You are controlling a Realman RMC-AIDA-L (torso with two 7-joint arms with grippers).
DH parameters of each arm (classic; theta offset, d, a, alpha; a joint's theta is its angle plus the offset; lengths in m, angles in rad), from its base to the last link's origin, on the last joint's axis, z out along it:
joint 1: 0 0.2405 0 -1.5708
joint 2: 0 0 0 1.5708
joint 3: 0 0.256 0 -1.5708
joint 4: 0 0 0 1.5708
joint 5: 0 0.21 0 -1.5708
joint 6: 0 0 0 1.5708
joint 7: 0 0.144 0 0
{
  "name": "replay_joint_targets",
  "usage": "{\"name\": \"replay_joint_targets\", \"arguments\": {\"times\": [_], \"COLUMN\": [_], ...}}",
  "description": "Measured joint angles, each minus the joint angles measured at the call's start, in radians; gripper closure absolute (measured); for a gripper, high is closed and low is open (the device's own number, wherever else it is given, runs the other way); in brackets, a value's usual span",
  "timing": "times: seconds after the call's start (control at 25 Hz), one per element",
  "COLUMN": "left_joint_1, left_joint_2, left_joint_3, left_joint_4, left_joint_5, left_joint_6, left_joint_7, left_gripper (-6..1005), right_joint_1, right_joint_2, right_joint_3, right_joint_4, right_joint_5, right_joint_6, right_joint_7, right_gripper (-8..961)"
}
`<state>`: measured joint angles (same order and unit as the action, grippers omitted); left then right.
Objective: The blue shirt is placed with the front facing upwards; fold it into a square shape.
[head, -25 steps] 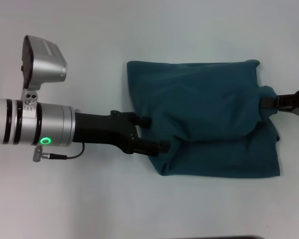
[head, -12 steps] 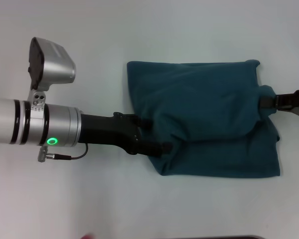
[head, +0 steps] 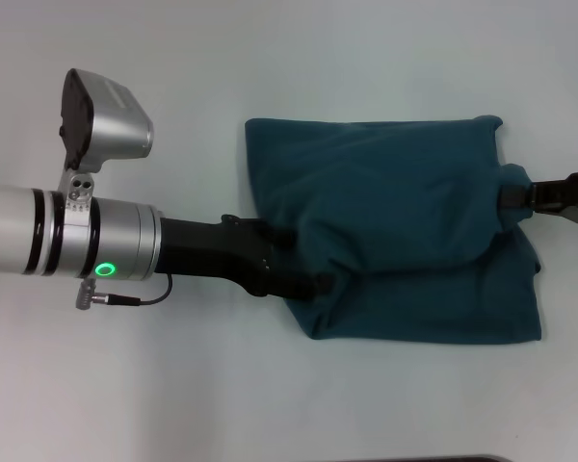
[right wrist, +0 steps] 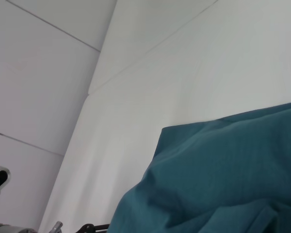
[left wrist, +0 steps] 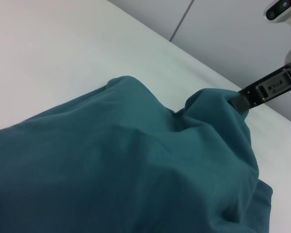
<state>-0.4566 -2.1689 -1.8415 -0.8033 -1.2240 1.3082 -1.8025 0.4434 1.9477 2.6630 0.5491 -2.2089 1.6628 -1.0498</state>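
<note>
The blue shirt [head: 405,192] lies folded on the white table [head: 270,58], plain teal side up, its upper layer puffed and raised between the two grippers. My left gripper [head: 306,260] reaches in from the left and is open at the shirt's left edge, its tips buried in the fabric. My right gripper [head: 512,197] comes in from the right and is shut on the shirt's right edge. The left wrist view shows the shirt [left wrist: 111,170] close up, with cloth bunched around the right gripper [left wrist: 242,99]. The right wrist view shows the shirt [right wrist: 223,170] low on the table.
The left arm's silver forearm [head: 67,241] and its wrist camera [head: 101,111] lie across the table's left side. Bare white table surrounds the shirt. A dark strip [head: 414,459] marks the table's near edge.
The left arm has slid a little to the right, toward the shirt. The shirt and the right gripper have barely moved.
</note>
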Motion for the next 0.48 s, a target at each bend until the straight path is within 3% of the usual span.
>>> {"name": "replay_joint_targets", "arguments": {"times": [0.2,0.48], "left_joint_1": [-0.002,-0.001], "left_joint_2": [-0.001,0.002], "left_joint_3": [-0.01,-0.05], "left_joint_4": [-0.003,-0.005], "left_joint_5": [-0.002,-0.004], "left_joint_6": [-0.018,-0.034], "left_joint_7": [-0.011,-0.022], "left_gripper": [36,173], "right_joint_1": [0.002,0.002], "right_joint_2": [0.0,0.0], "right_joint_3": [0.0,0.0], "right_joint_4": [0.0,0.0], "right_joint_5": [0.0,0.0], "right_joint_6": [0.0,0.0], "right_joint_7": [0.001,0.003], "right_gripper": [879,877]}}
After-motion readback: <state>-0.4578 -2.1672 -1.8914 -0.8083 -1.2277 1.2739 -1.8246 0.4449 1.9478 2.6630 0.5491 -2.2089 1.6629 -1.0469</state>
